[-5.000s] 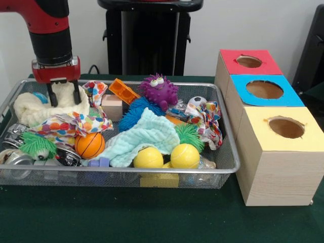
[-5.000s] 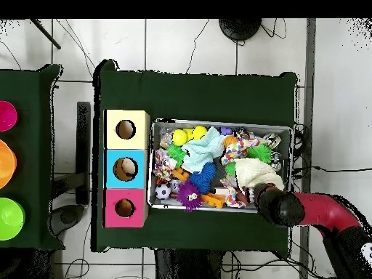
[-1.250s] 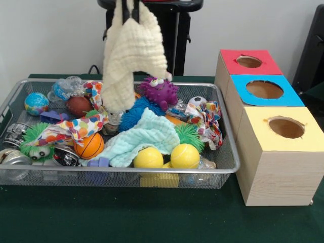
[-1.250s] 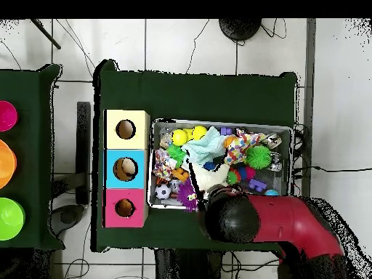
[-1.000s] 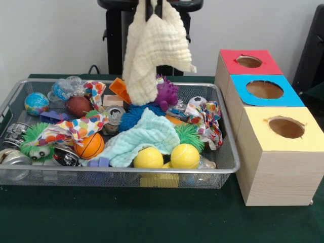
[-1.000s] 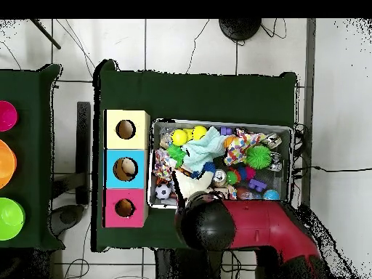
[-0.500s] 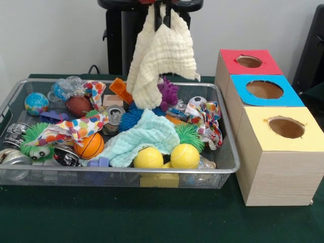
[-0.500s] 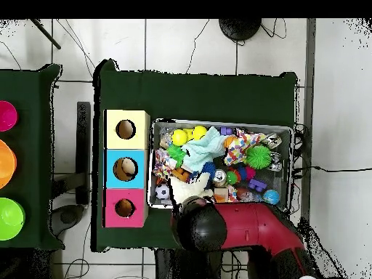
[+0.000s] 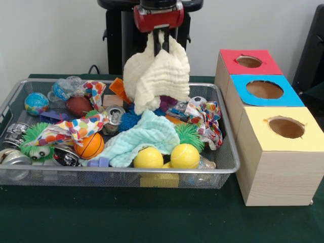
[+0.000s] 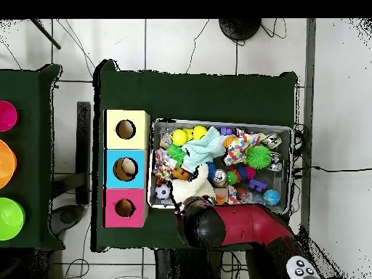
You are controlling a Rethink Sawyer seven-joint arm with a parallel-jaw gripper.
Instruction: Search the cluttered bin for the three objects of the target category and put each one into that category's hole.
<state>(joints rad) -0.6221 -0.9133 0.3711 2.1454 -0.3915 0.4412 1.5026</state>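
Observation:
My gripper [image 9: 161, 46] is shut on a cream waffle cloth [image 9: 157, 76], which hangs bunched over the back middle of the wire bin [image 9: 126, 178]. The cloth's lower edge reaches the blue spiky toy [image 9: 132, 117] and hides most of the purple spiky toy [image 9: 167, 103]. In the overhead view the cream cloth [image 10: 192, 190] shows just past the arm's round black wrist [image 10: 203, 227], which covers the gripper. Red box [image 9: 249, 62], blue box [image 9: 265, 89] and yellow box [image 9: 286, 126], each with a round hole, stand in a row to the right of the bin.
The bin also holds a mint cloth [image 9: 142, 136], a polka-dot cloth [image 9: 71, 126], another patterned cloth [image 9: 207, 119], two yellow balls [image 9: 148, 158], an orange basketball [image 9: 90, 145], a globe ball [image 9: 36, 103], a can [image 9: 114, 114] and green spiky toys [image 9: 36, 144].
The cream cloth was lifted from the bin's left end and carried right. In the last half second the gripper came down, so its red body shows and the cloth sags onto the toys.

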